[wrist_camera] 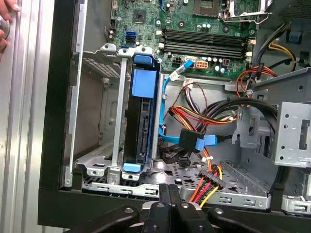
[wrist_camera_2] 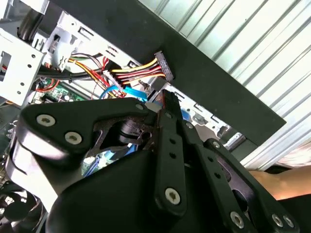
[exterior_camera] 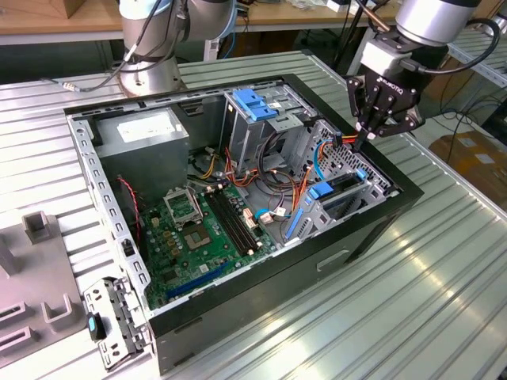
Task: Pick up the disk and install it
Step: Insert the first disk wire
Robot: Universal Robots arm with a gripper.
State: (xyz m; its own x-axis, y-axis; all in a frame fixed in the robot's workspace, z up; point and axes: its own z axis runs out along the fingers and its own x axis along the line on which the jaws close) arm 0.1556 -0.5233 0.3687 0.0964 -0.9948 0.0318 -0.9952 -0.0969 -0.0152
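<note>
The disk (wrist_camera: 141,127) stands on edge in the metal bay at the case's corner, its dark side showing between blue carrier rails (wrist_camera: 146,85). In the exterior view the disk (exterior_camera: 339,192) sits low in that bay at the case's right end. My gripper (exterior_camera: 363,141) hangs just above the case's rim there, fingers together with nothing seen between them. In the first wrist view the gripper (wrist_camera: 169,191) sits beside a black power connector (wrist_camera: 210,175) with red, yellow and black wires. The second wrist view shows the gripper (wrist_camera_2: 167,99) just short of that connector (wrist_camera_2: 163,65).
The open black case (exterior_camera: 372,237) lies on a ribbed metal table (exterior_camera: 444,301). Inside are the motherboard (exterior_camera: 198,229), a power supply (exterior_camera: 146,134) and a drive cage with a blue latch (exterior_camera: 253,103). Loose cables (wrist_camera: 214,114) cross beside the bay. A hand (wrist_camera: 5,24) rests outside the case.
</note>
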